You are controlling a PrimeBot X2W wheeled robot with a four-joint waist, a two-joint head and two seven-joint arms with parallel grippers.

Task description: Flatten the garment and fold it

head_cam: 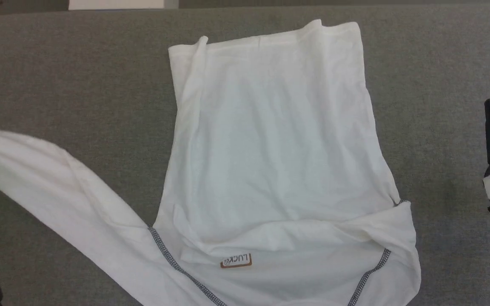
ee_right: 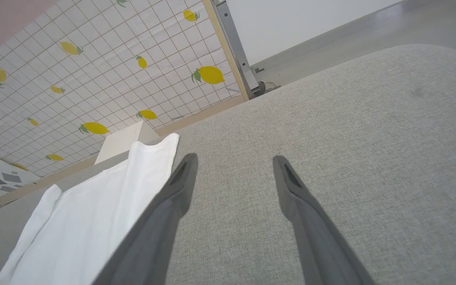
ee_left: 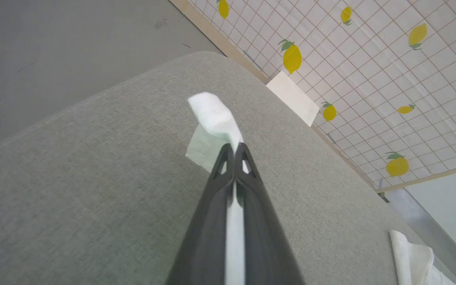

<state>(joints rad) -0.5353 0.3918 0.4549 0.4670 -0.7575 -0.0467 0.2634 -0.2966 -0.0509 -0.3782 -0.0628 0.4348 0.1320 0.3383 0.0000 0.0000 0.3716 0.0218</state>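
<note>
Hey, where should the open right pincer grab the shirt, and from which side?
Probably the shirt's right-hand shoulder corner, coming in from the right, low over the grey surface. That edge lies doubled in a fold facing the right pincer, giving something to pinch.
</note>
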